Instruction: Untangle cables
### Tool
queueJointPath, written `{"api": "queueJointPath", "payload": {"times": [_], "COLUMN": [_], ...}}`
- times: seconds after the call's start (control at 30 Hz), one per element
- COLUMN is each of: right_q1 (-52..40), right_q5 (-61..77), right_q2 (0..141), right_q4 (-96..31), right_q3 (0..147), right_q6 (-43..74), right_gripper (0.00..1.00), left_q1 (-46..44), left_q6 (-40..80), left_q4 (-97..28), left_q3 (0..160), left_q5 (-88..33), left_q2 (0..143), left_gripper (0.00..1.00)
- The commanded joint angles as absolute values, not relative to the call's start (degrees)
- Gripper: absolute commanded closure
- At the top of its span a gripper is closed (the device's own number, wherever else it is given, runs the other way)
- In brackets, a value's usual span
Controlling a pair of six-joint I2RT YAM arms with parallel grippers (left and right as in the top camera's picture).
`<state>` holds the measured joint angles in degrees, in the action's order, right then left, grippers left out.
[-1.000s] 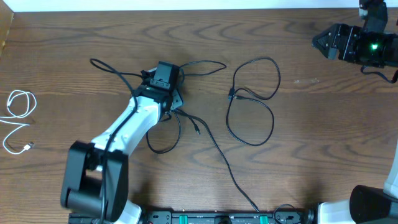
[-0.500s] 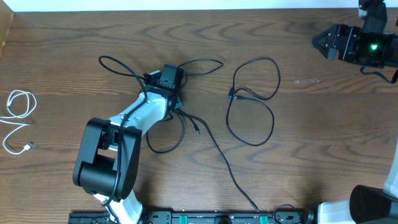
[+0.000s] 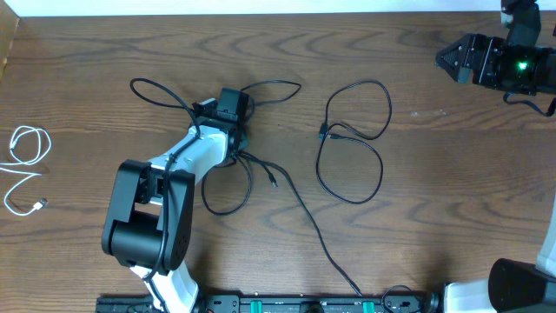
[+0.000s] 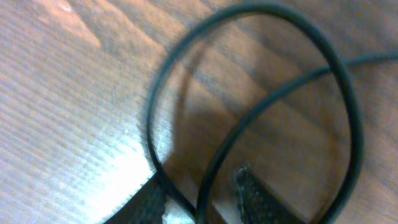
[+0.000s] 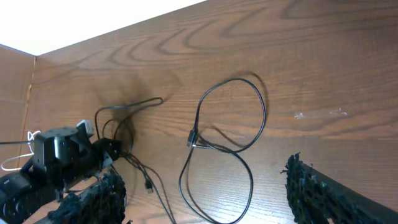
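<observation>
Well, the left gripper [image 3: 229, 108] hangs low over the black cables [image 3: 274, 176], left of centre, jaws apart astride a strand. The right gripper [image 5: 202, 186] gapes, well apart. Next, I'd say: pinch, draw one loop clear.

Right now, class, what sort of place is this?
Probably a robotics lab bench: a wooden table, a left arm and right arm at it, and loose black cables plus a white cable.
</observation>
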<state>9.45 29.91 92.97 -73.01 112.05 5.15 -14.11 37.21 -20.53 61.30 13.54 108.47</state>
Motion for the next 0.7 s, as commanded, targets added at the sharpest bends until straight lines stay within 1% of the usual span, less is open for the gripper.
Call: {"api": "queueJointPath", "payload": {"times": [0.0,0.03,0.2,0.37,0.43,0.53,0.67], "right_q1": [8.9,8.9,8.9,8.9,8.9,8.9,8.9], "right_q5": [30.0,29.9,29.9,29.9,29.9,29.9,30.0], "right_q2": [93.0,93.0,93.0,93.0,93.0,93.0,93.0], "right_q4": [-73.0,-73.0,-73.0,-72.8,-72.8,-73.0,-73.0], "right_q3": [111.9,111.9,111.9,111.9,111.9,111.9,111.9], "right_q6": [4.7,4.6,4.6,4.6,4.6,4.6,4.7], "right_gripper": [0.18,0.18,0.18,0.17,0.17,0.17,0.17], "left_q1": [-12.3,-12.0,-9.9,-4.8,-2.3,1.7,7.2], "left_q6": [36.2,35.6,32.2,30.3,30.0,28.7,23.7], "left_q4": [-22.0,-21.9,-22.0,-20.9,-19.4,-14.4,-2.2], "left_q3": [59.8,59.9,62.3,69.7,73.0,76.3,78.4], "left_q5": [11.1,10.4,6.4,6.2,7.8,9.6,9.7], "left_q2": [112.5,112.4,109.3,100.2,96.8,92.7,91.0], "left_gripper": [0.91,0.92,0.93,0.93,0.93,0.93,0.92]}}
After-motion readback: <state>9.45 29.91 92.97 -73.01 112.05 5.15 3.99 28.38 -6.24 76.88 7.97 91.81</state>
